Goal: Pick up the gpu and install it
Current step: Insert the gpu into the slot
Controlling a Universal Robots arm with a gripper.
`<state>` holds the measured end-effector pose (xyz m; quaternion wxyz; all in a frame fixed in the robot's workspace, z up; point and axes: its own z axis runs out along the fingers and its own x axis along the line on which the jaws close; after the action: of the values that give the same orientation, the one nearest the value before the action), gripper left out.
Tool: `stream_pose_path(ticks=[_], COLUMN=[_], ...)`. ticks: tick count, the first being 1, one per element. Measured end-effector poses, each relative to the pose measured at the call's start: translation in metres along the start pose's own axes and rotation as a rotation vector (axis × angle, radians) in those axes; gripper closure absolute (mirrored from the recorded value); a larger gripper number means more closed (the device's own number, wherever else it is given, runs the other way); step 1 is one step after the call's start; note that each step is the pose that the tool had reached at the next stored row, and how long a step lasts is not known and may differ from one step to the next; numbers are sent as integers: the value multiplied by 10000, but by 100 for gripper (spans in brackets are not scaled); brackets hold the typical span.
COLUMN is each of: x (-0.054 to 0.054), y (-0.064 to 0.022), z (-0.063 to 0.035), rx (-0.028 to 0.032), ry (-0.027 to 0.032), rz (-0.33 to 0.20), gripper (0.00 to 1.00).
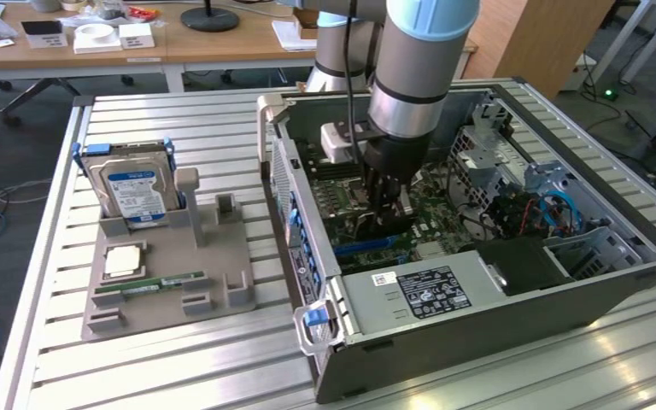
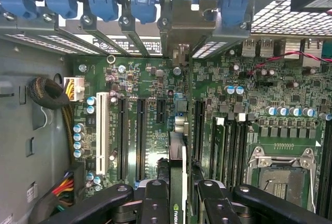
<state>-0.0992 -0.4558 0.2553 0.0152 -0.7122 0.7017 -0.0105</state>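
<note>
One robot arm (image 1: 419, 51) reaches down into one open computer case (image 1: 647, 248) lying on its side on a slatted metal bench (image 1: 168, 120).

The exterior view shows the tool (image 1: 388, 192) low inside the case, above the green board, and a labelled silver power supply (image 1: 419, 295) at the near end of the case. Towards that view's left stands one grey holder (image 1: 231, 256) carrying three parts: one blue-labelled hard drive (image 1: 134, 188) upright, one square processor chip (image 1: 123, 259) lying flat, and one narrow green RAM stick (image 1: 151, 284) lying flat.

The wrist view looks straight down at the motherboard (image 2: 150, 79). It shows what the other view hides: the gpu (image 2: 176, 156), seen edge-on as a thin dark card standing upright over the board, with one black finger (image 2: 154, 200) on each side of it. The tool is closed on the card and gripping it. The card lies in line with the expansion slots – one white slot (image 2: 101, 130) and two long black slots (image 2: 123, 136) sit to one side of it. Whether its lower edge is already in a slot cannot be told. One metal-framed CPU socket (image 2: 282, 175) sits on the card's other side.
</note>
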Motion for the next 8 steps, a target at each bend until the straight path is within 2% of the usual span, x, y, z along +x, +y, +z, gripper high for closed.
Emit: stream_pose_path(ticks=[8], x=[0], y=[4], z=[15], rx=[0], ry=[-1], rz=[-12], gripper=[74])
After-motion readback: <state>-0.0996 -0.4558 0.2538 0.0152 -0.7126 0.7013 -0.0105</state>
